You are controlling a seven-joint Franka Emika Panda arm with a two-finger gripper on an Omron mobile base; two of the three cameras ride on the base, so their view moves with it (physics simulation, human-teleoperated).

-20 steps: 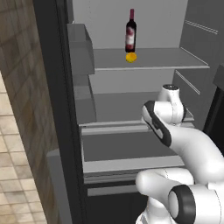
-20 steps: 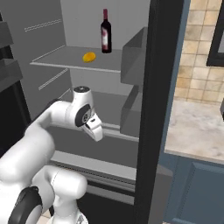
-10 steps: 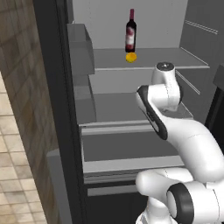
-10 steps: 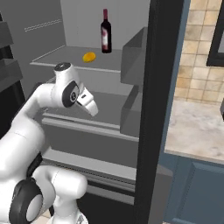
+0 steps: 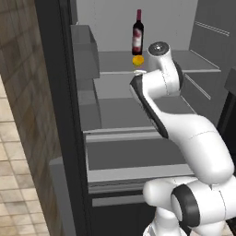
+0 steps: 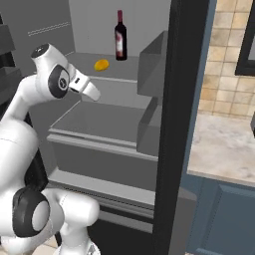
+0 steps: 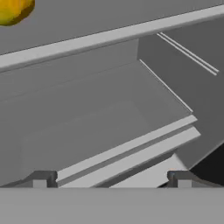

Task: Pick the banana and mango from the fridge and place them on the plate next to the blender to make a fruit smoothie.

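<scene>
- Right base view: the mango (image 6: 101,64) sits on the upper shelf (image 6: 74,59) of the open fridge (image 6: 179,99), just beside a dark wine bottle (image 6: 119,36), while the gripper (image 6: 90,89) hangs in front of that shelf's front edge, lower than the fruit and pointing down toward the shelf beneath
- Hand view: the mango (image 7: 15,9) peeks in at the top left corner, above the pale shelf lip, so the fruit lies up and off to one side of where the fingers point; the two dark fingertips (image 7: 40,178) stand wide apart with nothing between them
- The mango looks rounded, with a slightly longer axis running across the shelf as the right base view shows it
- Left base view: the arm is folded high, elbow low at the right, the wrist bent down in front of the mango (image 5: 138,60)
- Judged from this, the hand needs to tilt up and reach onto the shelf before any grasp; the banana cannot be made out
</scene>
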